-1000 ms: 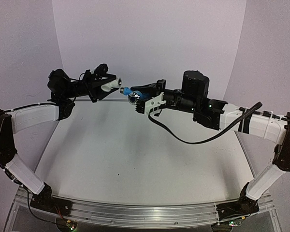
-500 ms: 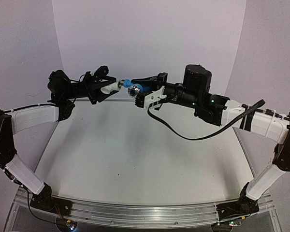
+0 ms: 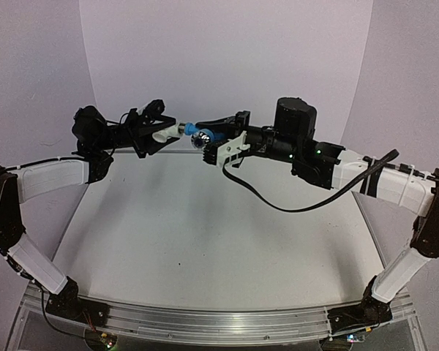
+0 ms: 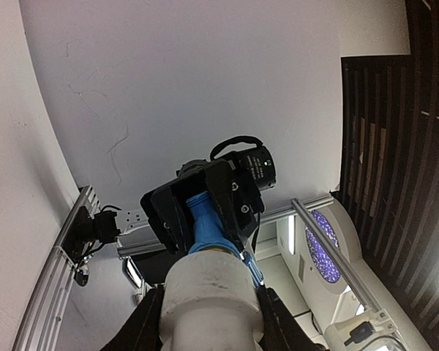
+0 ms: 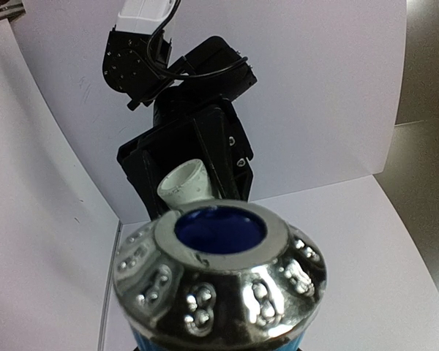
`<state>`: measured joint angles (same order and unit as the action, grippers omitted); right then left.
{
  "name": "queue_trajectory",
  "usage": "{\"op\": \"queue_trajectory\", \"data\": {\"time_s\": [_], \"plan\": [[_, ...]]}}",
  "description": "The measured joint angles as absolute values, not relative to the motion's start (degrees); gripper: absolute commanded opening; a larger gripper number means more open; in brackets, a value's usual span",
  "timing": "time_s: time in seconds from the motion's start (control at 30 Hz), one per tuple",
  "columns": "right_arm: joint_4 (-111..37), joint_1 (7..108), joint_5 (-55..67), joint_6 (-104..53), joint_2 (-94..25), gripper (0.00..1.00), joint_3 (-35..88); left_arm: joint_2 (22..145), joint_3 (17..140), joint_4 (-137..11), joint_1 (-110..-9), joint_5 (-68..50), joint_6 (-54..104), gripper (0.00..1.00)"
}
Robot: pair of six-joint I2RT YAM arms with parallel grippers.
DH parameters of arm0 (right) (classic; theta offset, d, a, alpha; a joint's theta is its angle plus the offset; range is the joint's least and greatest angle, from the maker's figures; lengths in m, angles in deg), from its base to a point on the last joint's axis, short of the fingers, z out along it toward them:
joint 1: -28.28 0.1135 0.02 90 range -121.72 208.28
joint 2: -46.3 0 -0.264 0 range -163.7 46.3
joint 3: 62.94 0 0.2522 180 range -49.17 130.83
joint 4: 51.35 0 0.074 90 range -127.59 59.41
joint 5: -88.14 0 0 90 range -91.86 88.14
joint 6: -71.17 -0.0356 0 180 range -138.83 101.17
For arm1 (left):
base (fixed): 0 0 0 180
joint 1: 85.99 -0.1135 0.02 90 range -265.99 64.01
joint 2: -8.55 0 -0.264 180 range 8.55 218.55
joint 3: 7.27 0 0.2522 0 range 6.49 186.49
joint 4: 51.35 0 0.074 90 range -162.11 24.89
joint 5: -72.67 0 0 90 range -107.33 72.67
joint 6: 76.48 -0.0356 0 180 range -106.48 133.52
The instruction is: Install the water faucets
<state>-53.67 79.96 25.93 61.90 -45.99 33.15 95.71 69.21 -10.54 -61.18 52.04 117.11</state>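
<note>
Left pincer point(image 3: 161, 130) clamps white fitting point(image 3: 169, 132) | right pincer point(image 3: 211, 139) clamps light-blue tap point(image 3: 207, 136) | parts touching above table point(image 3: 205, 241)

Two hands point(image 3: 163, 131) point(image 3: 211, 140), one blue tap body point(image 3: 208, 135), one white fitting point(image 3: 169, 132), one table point(image 3: 205, 241).

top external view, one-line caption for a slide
Mid-air mating: left gripper with white fitting faces right gripper with blue tap body, ends nearly meeting.

A pale white curved backdrop point(image 3: 227, 51) rises behind the far edge of the matte white worktop point(image 3: 205, 241); a silver aluminium rail point(image 3: 205, 319) lines its near edge. Dark brown slatted ceiling panels point(image 4: 424, 110) show overhead.
</note>
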Motion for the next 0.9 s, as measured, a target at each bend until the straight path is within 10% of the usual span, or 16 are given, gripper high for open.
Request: {"op": "queue_trajectory", "data": {"time_s": [0.9], "plan": [[-53.5,79.0,31.0,55.5,-46.7,0.00,33.7,95.5,69.4,-10.5,-60.2,53.0,117.0,0.00]]}}
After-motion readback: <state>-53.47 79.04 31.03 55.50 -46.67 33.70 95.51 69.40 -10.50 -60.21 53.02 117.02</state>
